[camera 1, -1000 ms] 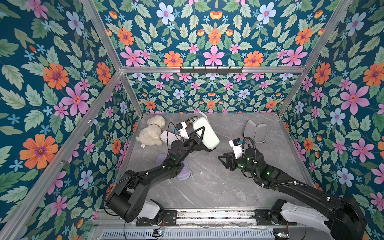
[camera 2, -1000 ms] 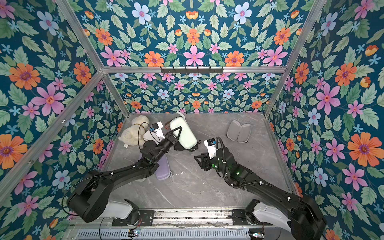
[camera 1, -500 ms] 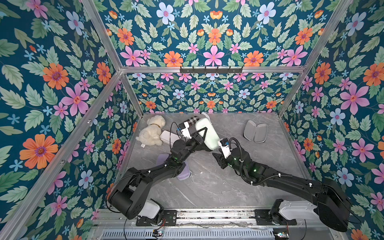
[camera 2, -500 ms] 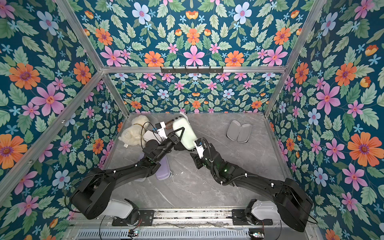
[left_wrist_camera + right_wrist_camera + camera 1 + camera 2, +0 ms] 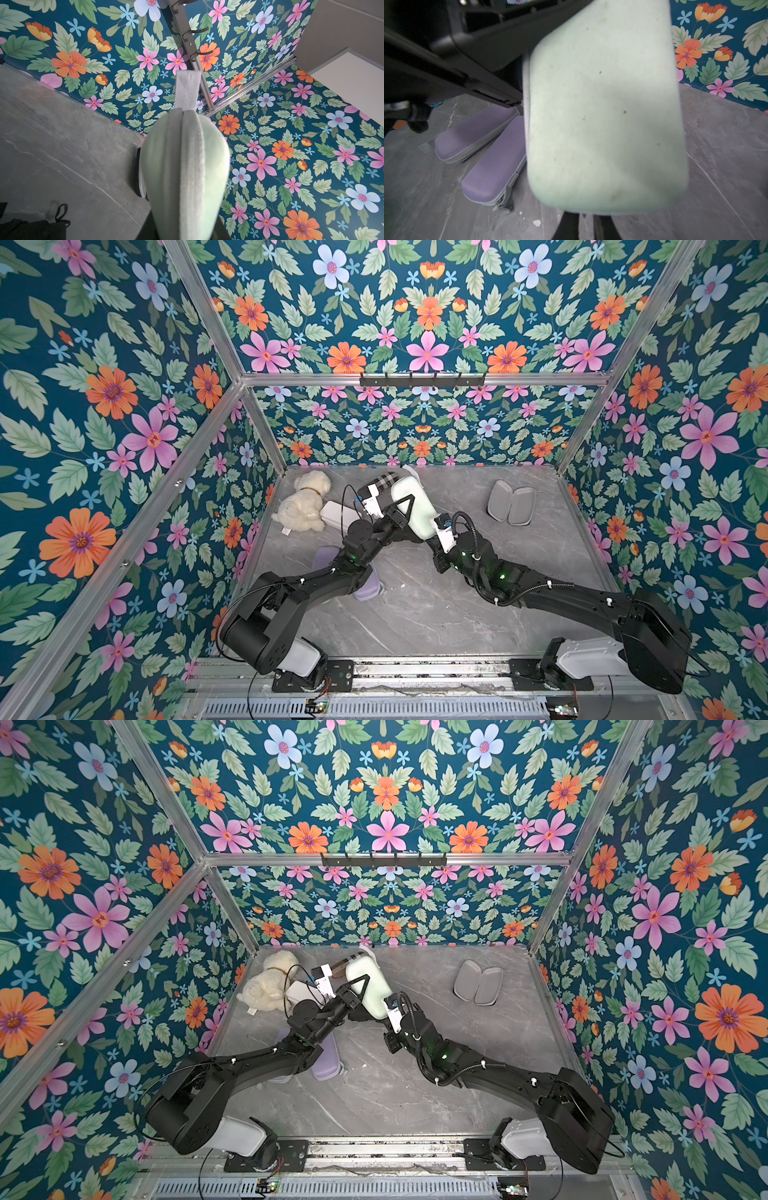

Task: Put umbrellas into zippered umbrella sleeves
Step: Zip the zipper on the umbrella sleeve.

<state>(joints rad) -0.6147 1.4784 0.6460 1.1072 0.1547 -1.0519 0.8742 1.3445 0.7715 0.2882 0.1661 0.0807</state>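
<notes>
The mint green sleeve [image 5: 412,506] is held clear of the worktop [image 5: 415,614] at the centre of both top views, toward the back wall, with its webbing loop [image 5: 187,89] at the far end. The left jaws are clamped across its broad faces near mid-length. The right jaws are pressed together at its lower end, at the bottom of the right wrist view; whether they nip a zip pull or nothing I cannot tell. The shell looks light, semi-rigid and felt-surfaced, so it should hold without slipping: squeeze the broad faces, not the zip seam. Two lavender sleeves [image 5: 492,166] lie closed at lower left there.
</notes>
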